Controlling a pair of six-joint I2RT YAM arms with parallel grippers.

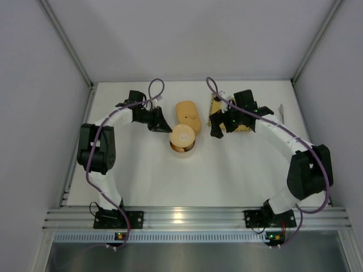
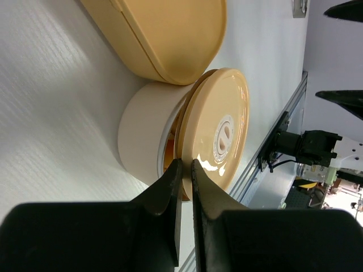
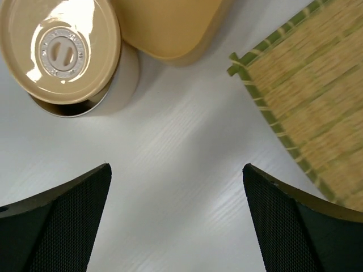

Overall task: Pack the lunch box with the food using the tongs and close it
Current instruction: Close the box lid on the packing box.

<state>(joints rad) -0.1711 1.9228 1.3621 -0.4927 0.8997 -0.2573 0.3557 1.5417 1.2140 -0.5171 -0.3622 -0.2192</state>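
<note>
L wrist: left fingers (image 2: 167,195) pinch rim of tilted lid (image 2: 218,124) on round lunch box (image 2: 142,136), beside oval box (image 2: 170,34). R wrist: right fingers (image 3: 62,221) wide open over surface (image 3: 181,170), btw lunch box & mat (image 3: 306,102). Top: tongs (image 1: 280,111) right of mat.

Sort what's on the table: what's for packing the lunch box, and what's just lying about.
For the job: round lunch box; its lid, pinched at the rim by the left gripper; tongs, far right.
Lying about: oval tan container; woven mat, by the open right gripper.
</note>
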